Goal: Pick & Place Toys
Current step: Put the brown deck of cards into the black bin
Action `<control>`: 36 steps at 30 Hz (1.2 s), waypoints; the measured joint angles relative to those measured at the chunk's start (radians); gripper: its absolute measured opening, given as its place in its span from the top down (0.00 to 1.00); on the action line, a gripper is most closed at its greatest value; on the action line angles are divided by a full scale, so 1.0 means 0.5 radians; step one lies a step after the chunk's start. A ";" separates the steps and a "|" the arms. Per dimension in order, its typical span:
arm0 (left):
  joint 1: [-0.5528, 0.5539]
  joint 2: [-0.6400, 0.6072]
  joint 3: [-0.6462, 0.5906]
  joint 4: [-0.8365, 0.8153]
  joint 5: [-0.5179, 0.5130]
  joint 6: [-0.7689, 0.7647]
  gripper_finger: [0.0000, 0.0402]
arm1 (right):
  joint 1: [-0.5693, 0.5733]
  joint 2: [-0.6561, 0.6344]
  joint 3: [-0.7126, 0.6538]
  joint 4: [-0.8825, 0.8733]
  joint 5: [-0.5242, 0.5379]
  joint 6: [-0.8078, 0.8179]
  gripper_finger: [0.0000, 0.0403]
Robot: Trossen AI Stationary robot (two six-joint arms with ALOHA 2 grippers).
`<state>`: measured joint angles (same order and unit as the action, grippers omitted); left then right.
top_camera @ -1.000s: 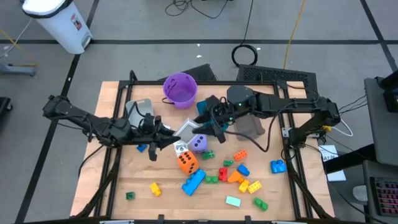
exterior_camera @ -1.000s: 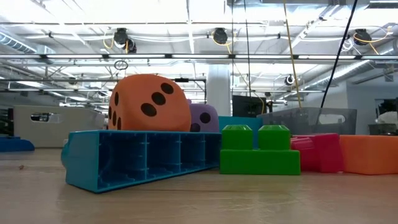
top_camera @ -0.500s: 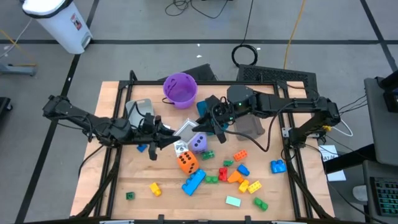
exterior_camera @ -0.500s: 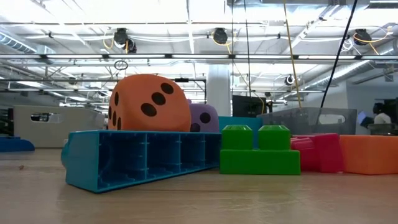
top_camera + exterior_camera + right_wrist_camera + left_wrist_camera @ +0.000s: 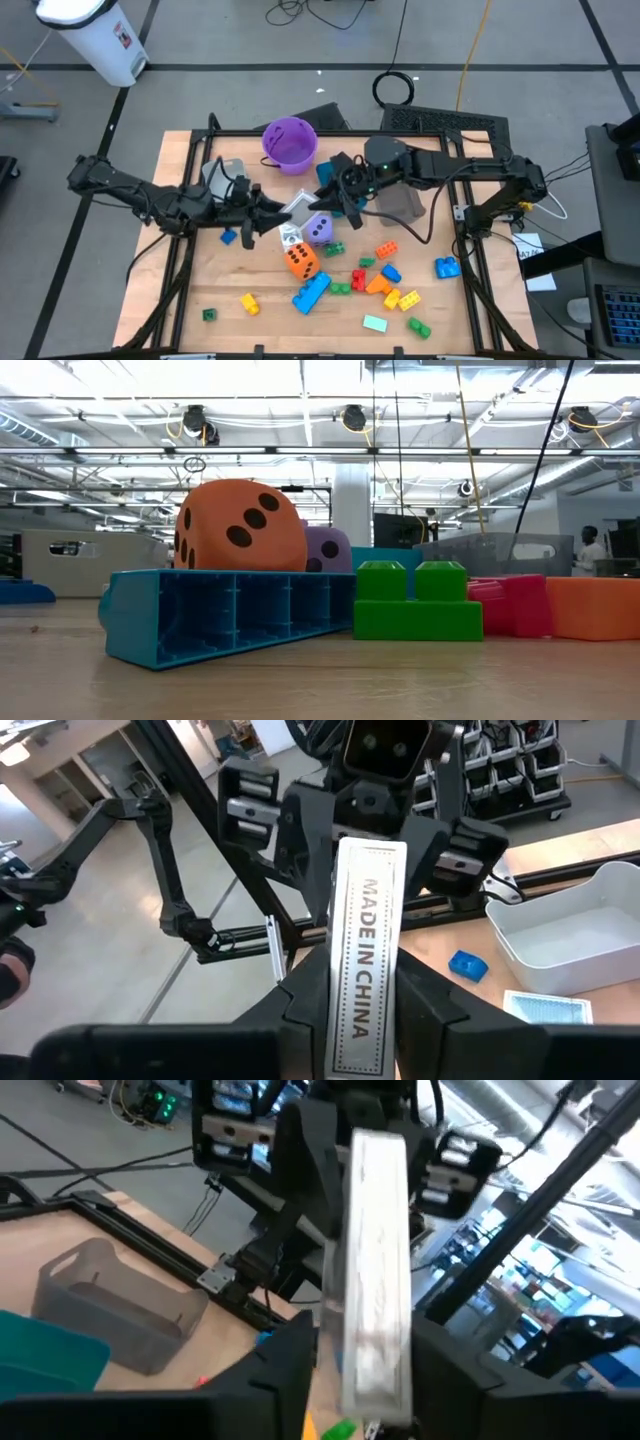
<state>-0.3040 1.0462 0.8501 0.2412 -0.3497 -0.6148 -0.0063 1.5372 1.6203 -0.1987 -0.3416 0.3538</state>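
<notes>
High view from above: both dark arms meet just beside the purple dotted die (image 5: 318, 229), only the right one holding the flat white plastic card (image 5: 299, 208) between them, above the wooden bench (image 5: 190, 290). This looks like a handover step in sorting the toys. In the right wrist view, the right hand (image 5: 362, 1010) is clenched on the card (image 5: 362, 960), whose face reads "MADE IN CHINA". In the left wrist view, the left hand (image 5: 365, 1370) has a finger on each side of the same card (image 5: 375, 1305); it has loosened. Next, probably, one hand must let go fully before the other draws away. Other bricks lie scattered beyond the die, with an orange dotted die (image 5: 300, 260) nearby.
</notes>
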 joint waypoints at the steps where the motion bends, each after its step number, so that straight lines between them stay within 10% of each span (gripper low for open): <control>1: 0.014 0.000 0.000 0.012 0.013 0.004 0.57 | 0.001 0.000 0.000 0.000 0.000 0.001 0.84; 9: 0.157 -0.099 -0.001 0.047 0.137 0.129 0.42 | -0.004 -0.010 0.000 0.030 -0.008 0.000 0.83; 24: 0.319 -0.793 0.000 -0.178 0.115 0.580 0.48 | -0.146 -0.214 0.032 0.128 0.016 0.040 0.84; 36: 0.319 -0.816 0.000 -0.467 0.130 0.586 0.49 | -0.159 -0.233 0.501 -0.935 0.854 -0.228 0.83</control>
<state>-0.1444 0.6383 0.8501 0.0076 -0.2849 -0.3220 -0.0856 1.4207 1.8706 -0.6659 0.0854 0.2397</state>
